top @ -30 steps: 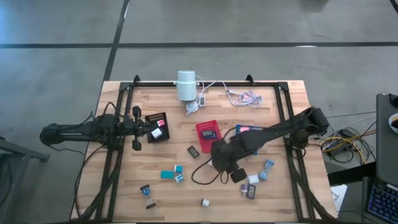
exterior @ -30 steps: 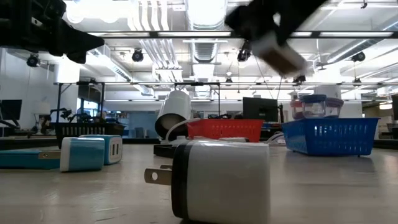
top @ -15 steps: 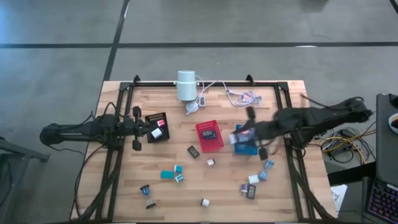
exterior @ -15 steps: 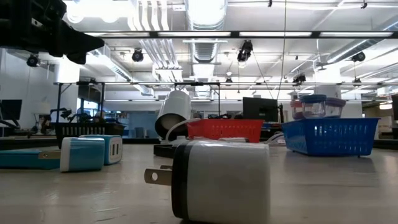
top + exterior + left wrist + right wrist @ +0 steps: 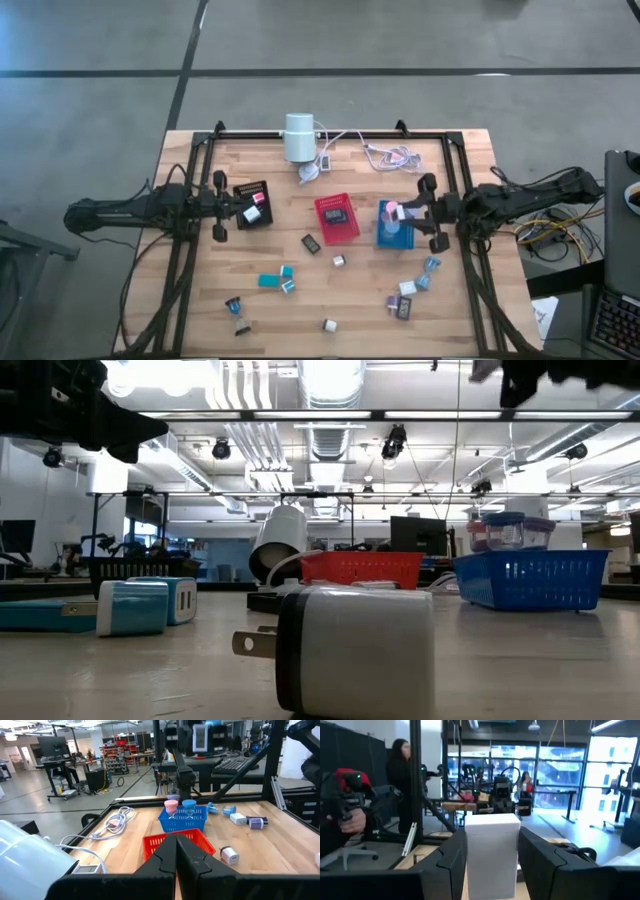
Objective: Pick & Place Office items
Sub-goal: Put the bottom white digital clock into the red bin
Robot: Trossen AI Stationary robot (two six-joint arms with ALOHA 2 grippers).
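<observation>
My right gripper [image 5: 408, 213] hangs level over the right end of the blue tray [image 5: 392, 232], shut on a white block [image 5: 491, 852]. In the blue tray stand a pink piece [image 5: 171, 806] and a blue piece [image 5: 188, 805]. My left gripper [image 5: 238, 206] waits shut and level above the black tray [image 5: 252, 191], which holds a red and a white piece. Other office items lie loose on the wood: a white charger [image 5: 355, 650], teal blocks [image 5: 270, 280], and a cluster near the right rail [image 5: 405, 298]. My right gripper pinches the white block by its two opposite upright sides [image 5: 470, 855] between its two fingers [image 5: 451, 862]. The fingers come level from the table's right side and point toward the left. The block stands upright, lifted clear of table and tray.
A red tray [image 5: 336, 217] holding a dark piece sits mid-table. A white cylinder [image 5: 299, 137] with cables [image 5: 395, 155] lies at the far edge. Black frame rails [image 5: 468, 190] run along both sides. A person [image 5: 400, 760] stands beyond the table's left side.
My right gripper has risen from the middle of the table and swung toward the right edge, tipping from pointing down to level, still shut on the white block. It now hangs over the blue tray. A small white piece it covered now shows on the wood.
</observation>
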